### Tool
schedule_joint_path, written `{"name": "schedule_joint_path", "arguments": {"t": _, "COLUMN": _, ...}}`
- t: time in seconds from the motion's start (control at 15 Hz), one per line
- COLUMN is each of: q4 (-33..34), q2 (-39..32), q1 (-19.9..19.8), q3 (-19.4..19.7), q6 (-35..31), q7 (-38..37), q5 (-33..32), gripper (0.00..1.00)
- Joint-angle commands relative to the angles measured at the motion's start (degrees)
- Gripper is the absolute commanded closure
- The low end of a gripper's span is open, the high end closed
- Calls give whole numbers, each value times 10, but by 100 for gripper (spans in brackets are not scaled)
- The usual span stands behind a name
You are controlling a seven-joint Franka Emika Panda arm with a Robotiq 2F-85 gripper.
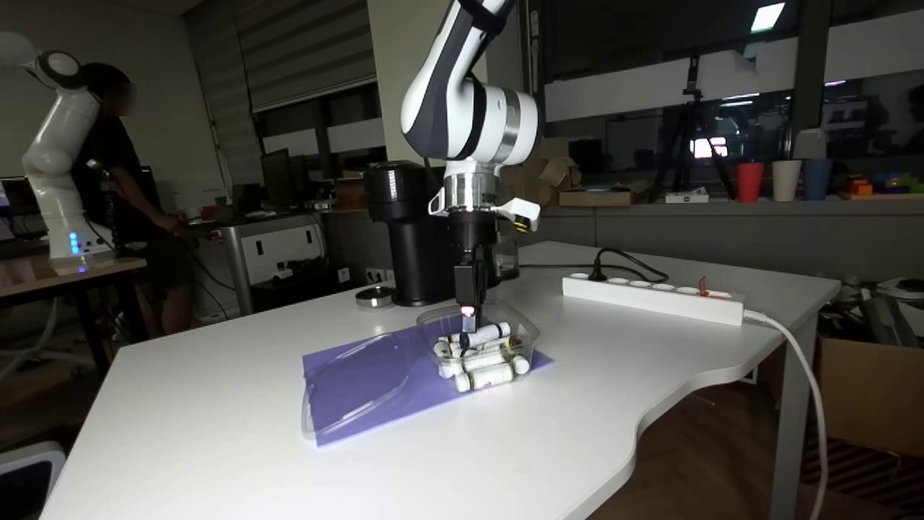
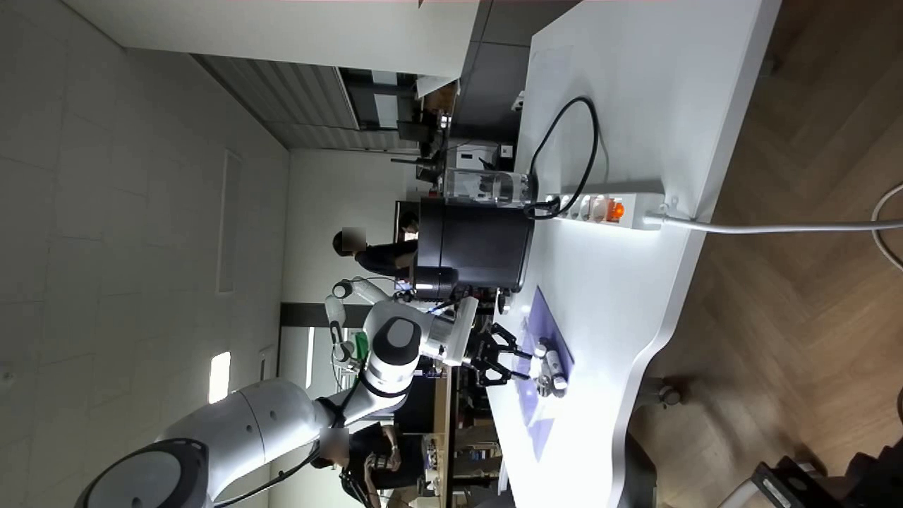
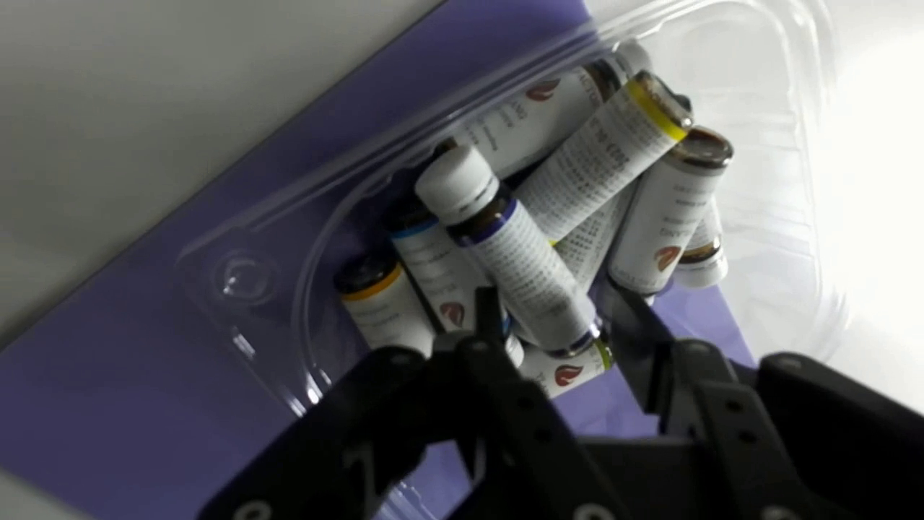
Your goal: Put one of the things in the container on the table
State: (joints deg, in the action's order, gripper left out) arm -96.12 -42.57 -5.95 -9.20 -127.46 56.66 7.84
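Observation:
The container point(image 1: 533, 339) is a clear plastic tray on the purple mat, holding several small white-labelled bottles. It also shows in the wrist view point(image 3: 812, 166). A bottle with a purple band and white cap point(image 3: 530, 271) lies on top of the pile; it shows in an exterior view too point(image 1: 485, 334). My gripper point(image 1: 469, 325) points down into the container. In the wrist view the gripper point(image 3: 559, 310) is open, its fingers on either side of that bottle's lower end, with a gap visible. The fingers are also apart in an exterior view point(image 2: 529, 367). The white table point(image 1: 577, 419) lies beneath.
A clear lid point(image 1: 310, 415) lies on the left of the purple mat point(image 1: 426, 404). A tall black machine point(image 1: 419, 253) and a round metal dish point(image 1: 375, 297) stand behind. A white power strip point(image 1: 653, 298) with a black cable point(image 1: 635, 260) is at the right.

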Motion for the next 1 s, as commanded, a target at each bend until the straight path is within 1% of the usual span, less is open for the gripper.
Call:
{"name": "schedule_joint_path", "arguments": {"t": 0.0, "q4": 4, "q2": 0, "q1": -2, "q3": -3, "q6": 22, "q7": 14, "q5": -14, "gripper": 24}}
{"name": "schedule_joint_path", "arguments": {"t": 0.2, "q4": -2, "q2": -5, "q1": 5, "q3": 0, "q6": 10, "q7": 33, "q5": -27, "gripper": 4}}
{"name": "schedule_joint_path", "arguments": {"t": 0.33, "q4": -5, "q2": -11, "q1": 9, "q3": 2, "q6": -7, "q7": 34, "q5": -35, "gripper": 0}}
{"name": "schedule_joint_path", "arguments": {"t": 0.4, "q4": -8, "q2": -13, "q1": 9, "q3": 0, "q6": -23, "q7": 36, "q5": -36, "gripper": 9}}
{"name": "schedule_joint_path", "arguments": {"t": 0.47, "q4": -9, "q2": -15, "q1": 10, "q3": -2, "q6": -29, "q7": 38, "q5": -36, "gripper": 30}}
{"name": "schedule_joint_path", "arguments": {"t": 0.53, "q4": -9, "q2": -17, "q1": 10, "q3": -3, "q6": -37, "q7": 37, "q5": -35, "gripper": 30}}
{"name": "schedule_joint_path", "arguments": {"t": 0.6, "q4": -9, "q2": -18, "q1": 10, "q3": -4, "q6": -44, "q7": 37, "q5": -34, "gripper": 36}}
{"name": "schedule_joint_path", "arguments": {"t": 0.67, "q4": -9, "q2": -16, "q1": 10, "q3": -5, "q6": -48, "q7": 36, "q5": -33, "gripper": 45}}
{"name": "schedule_joint_path", "arguments": {"t": 0.8, "q4": -9, "q2": -14, "q1": 9, "q3": -5, "q6": -58, "q7": 33, "q5": -31, "gripper": 59}}
{"name": "schedule_joint_path", "arguments": {"t": 0.93, "q4": -10, "q2": -13, "q1": 9, "q3": -4, "q6": -67, "q7": 30, "q5": -32, "gripper": 72}}
